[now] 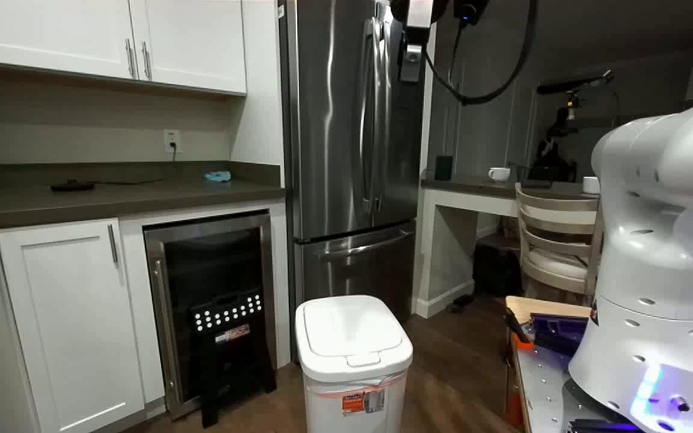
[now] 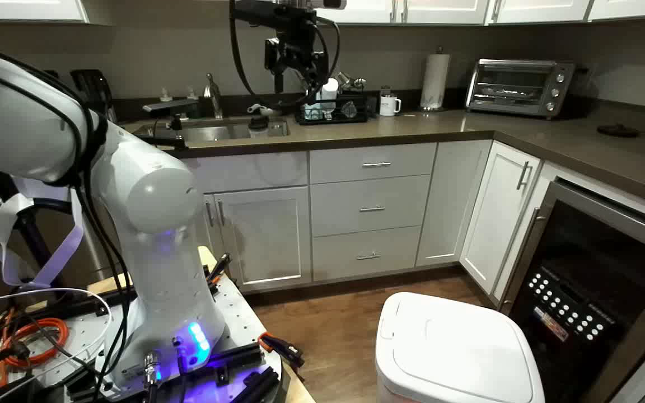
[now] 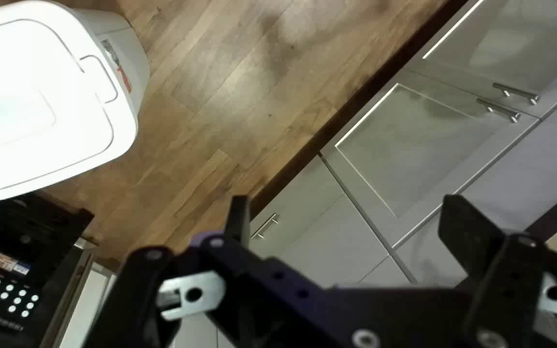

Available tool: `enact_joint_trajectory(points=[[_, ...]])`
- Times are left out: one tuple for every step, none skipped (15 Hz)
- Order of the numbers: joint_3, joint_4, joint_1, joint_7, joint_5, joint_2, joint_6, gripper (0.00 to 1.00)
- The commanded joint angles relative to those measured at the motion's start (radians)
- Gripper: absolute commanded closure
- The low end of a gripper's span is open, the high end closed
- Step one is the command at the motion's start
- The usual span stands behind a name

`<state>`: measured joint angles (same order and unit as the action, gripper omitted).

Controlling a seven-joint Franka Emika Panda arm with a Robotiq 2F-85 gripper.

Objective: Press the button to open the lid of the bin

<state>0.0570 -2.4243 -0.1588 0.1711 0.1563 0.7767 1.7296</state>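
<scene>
The white bin [image 1: 328, 408] stands on the floor with its white domed lid [image 1: 351, 328] shut. A small button tab [image 1: 363, 359] sits at the middle of the lid's front edge. The lid [image 2: 462, 350] and tab [image 2: 388, 327] also show in an exterior view. In the wrist view, the bin [image 3: 126, 58], lid [image 3: 17, 106] and button tab [image 3: 99, 79] are at the upper left, the lid overexposed. My gripper [image 3: 346, 200] is open and empty, with its black fingers wide apart. It is high above the bin, apart from it, and shows partly at the top of both exterior views [image 2: 294, 67].
A black-fronted cooler [image 1: 214, 252] and a black step stool [image 1: 226, 337] stand beside the bin. A steel refrigerator [image 1: 346, 120] is behind it. White cabinets [image 2: 373, 207] and a countertop [image 2: 401, 126] with a dish rack [image 2: 333, 109] line the wall. The arm's table [image 1: 542, 385] is nearby.
</scene>
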Motion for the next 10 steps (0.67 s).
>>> enact_joint_trajectory(points=[[-0.014, 0.002, 0.021, 0.011, 0.011, -0.002, -0.004, 0.00], [-0.014, 0.002, 0.021, 0.011, 0.011, -0.002, -0.004, 0.00], [-0.014, 0.002, 0.021, 0.011, 0.011, -0.002, -0.004, 0.00], [-0.014, 0.002, 0.021, 0.011, 0.011, -0.002, -0.004, 0.00], [-0.014, 0.002, 0.021, 0.011, 0.011, -0.002, -0.004, 0.00], [-0.014, 0.002, 0.021, 0.011, 0.011, -0.002, -0.004, 0.00], [-0.014, 0.002, 0.021, 0.011, 0.011, -0.002, -0.003, 0.00], [-0.012, -0.029, 0.022, 0.030, -0.003, -0.010, 0.033, 0.00], [-0.009, -0.047, 0.022, 0.040, -0.005, -0.019, 0.057, 0.00], [-0.011, -0.079, 0.031, 0.044, -0.022, -0.032, 0.107, 0.00]])
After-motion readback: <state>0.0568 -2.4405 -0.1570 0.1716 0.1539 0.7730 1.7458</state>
